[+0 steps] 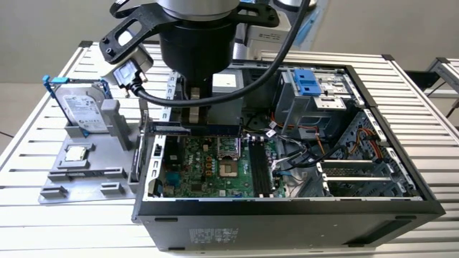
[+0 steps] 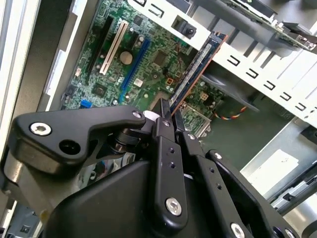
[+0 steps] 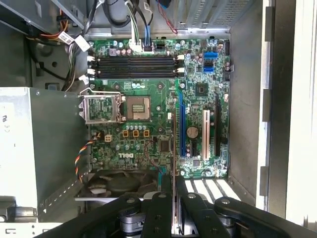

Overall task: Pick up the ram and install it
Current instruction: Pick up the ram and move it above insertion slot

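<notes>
Ram (image 2: 197, 69) is clamped between the fingers of the claw (image 2: 171, 114), which is clenched on the middle of the stick. The rest of the stick juts out free on both sides of the fingertips. In the first wrist view the ram (image 3: 174, 144) shows edge-on as a thin line running out from the claw (image 3: 174, 187) over the motherboard (image 3: 148, 144), between the processor socket (image 3: 137, 107) and the long blue slot (image 3: 181, 124). It hangs above the board and touches nothing but the fingers.

The four memory slots (image 3: 133, 62) lie at the end of the board away from the claw, well apart from the stick and crosswise to it. A fan (image 3: 121, 183) sits below the board's near end, just beside the claw.

In the exterior view the arm (image 1: 197, 48) reaches down into the open case (image 1: 287, 207), which lies on its side in the middle of the desk (image 1: 43, 226). There the ram (image 1: 215, 129) lies level over the board's far end, with the claw (image 1: 190, 119) above it.

Toward the desk's edge at the exterior view's left, just beside the case, stands a grey holder (image 1: 79, 180). It carries a hard drive (image 1: 75, 110) upright in a blue frame.
</notes>
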`<action>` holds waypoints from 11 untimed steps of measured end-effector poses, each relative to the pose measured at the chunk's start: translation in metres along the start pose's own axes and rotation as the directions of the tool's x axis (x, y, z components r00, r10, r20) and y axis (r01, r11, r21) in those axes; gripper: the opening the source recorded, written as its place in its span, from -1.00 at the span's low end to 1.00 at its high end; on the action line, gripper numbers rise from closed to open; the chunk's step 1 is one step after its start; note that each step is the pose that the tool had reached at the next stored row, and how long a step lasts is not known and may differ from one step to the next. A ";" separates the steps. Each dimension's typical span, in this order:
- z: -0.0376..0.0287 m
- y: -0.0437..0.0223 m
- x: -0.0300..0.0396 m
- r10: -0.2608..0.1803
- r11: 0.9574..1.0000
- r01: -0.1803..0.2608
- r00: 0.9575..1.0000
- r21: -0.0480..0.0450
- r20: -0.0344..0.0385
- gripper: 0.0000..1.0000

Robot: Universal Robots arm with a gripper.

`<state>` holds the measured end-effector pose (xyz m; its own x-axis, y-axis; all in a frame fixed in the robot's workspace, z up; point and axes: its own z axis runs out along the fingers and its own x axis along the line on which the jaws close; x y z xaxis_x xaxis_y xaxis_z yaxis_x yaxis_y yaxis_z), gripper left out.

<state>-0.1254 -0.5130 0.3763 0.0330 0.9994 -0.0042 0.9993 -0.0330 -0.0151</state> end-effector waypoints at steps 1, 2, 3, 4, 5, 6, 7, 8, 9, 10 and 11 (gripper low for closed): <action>0.0000 0.0009 0.0001 0.000 1.000 0.000 1.000 0.000 0.000 -1.00; 0.0000 0.0019 0.0001 0.000 1.000 0.000 1.000 0.000 0.000 -1.00; 0.0000 0.0029 0.0001 0.000 1.000 0.000 1.000 0.000 0.000 -1.00; 0.0000 0.0038 0.0001 0.000 1.000 0.000 1.000 0.000 0.000 -1.00; -0.0001 0.0047 0.0002 0.000 1.000 0.000 1.000 0.000 0.000 -1.00; -0.0001 0.0056 0.0002 0.000 1.000 0.000 1.000 0.000 0.000 -1.00; -0.0001 0.0065 0.0002 0.000 1.000 0.000 1.000 0.000 0.000 -1.00; -0.0001 0.0074 0.0003 0.000 1.000 0.000 1.000 0.000 0.000 -1.00; -0.0001 0.0085 0.0003 0.000 1.000 0.000 1.000 0.000 0.000 -1.00; -0.0001 0.0095 0.0004 0.000 1.000 0.000 1.000 0.000 0.000 -1.00; -0.0001 0.0107 0.0004 0.000 1.000 0.000 1.000 0.000 0.000 -1.00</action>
<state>-0.1148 -0.5130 0.3763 0.0330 0.9994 -0.0042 0.9993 -0.0330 -0.0151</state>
